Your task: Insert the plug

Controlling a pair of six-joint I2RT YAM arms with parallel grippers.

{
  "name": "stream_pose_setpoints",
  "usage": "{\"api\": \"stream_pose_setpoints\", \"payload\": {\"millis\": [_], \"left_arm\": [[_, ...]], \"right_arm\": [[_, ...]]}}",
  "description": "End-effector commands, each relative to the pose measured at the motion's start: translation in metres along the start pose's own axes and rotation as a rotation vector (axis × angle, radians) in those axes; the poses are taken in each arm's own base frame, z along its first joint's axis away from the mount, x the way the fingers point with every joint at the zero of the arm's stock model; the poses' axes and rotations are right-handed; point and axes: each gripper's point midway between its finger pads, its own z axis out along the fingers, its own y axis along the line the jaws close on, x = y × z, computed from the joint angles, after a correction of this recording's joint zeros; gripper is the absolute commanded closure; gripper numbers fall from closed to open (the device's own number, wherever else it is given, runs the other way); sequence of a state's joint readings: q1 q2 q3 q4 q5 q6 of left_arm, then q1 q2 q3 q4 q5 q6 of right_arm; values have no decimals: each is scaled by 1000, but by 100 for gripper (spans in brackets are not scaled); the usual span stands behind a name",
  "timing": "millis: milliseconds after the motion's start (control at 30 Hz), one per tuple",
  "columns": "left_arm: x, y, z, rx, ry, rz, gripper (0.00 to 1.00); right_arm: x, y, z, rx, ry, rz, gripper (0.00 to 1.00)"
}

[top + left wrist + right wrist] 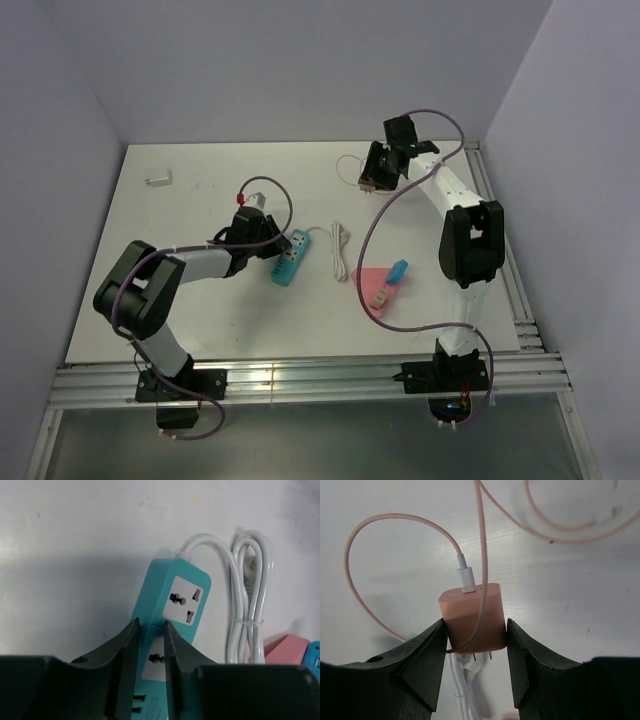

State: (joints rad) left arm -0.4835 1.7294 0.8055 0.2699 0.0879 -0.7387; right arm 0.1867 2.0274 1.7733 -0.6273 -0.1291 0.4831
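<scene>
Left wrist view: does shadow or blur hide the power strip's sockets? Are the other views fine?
Left wrist: soft shadow on the table beside the power strip, sockets sharp and readable, left gripper dark. Right wrist: charger crisp and evenly lit, right gripper nearly black. Top external: even light, no glare.

Teal strip [159,580] (white sockets [183,600]), pink plug [472,617].

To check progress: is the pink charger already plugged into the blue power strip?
No, the pink charger sits in the right end effector, prongs bare.
</scene>
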Motion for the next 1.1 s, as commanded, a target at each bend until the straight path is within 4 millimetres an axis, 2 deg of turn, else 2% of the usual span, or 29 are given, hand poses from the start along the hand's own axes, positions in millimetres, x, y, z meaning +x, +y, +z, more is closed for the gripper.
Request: {"api": "stream_pose_setpoints", "payload": {"millis": [0,33,67,100,133,167,233,267,300,400,533,700,767,967,1033,1067], "left_arm": [[92,57,-30,-231,234,-9,70],[97,47,-33,-215,235,16,69],[91,34,-38,-189,214,24,64],[88,27,-41,-192,193,45,59],[88,14,-43,-165,180,69,47],[81,5,-51,-155,167,76,42],[70,-12,-58,-107,140,91,31],[56,-26,-67,-64,103,101,28],[48,-38,-73,-25,85,113,22],[19,-70,-91,80,1,150,15],[-10,-112,-107,242,-91,171,11],[-28,-148,-114,449,-82,124,9],[-34,-157,-110,508,-53,96,8],[-45,-164,-96,530,-27,-1,9],[-40,-165,-87,528,10,-22,10],[-43,-171,-87,549,19,-20,10]], "right_arm": [[3,31,-33,-78,-59,-37,100],[11,42,-37,-96,-57,-60,100],[23,43,-39,-99,-42,-68,100],[26,49,-42,-122,-48,-78,100],[30,61,-55,-158,-60,-96,100],[41,65,-56,-183,-43,-103,100],[45,76,-71,-238,-46,-104,100],[52,75,-70,-254,-37,-101,100],[56,81,-79,-294,-34,-100,100],[72,85,-85,-353,5,-98,100],[91,85,-91,-391,41,-104,100],[109,85,-101,-439,48,-143,100],[117,84,-101,-455,58,-145,100],[140,87,-105,-502,69,-211,100],[146,85,-103,-498,72,-249,100],[149,85,-102,-495,71,-267,100]]}}
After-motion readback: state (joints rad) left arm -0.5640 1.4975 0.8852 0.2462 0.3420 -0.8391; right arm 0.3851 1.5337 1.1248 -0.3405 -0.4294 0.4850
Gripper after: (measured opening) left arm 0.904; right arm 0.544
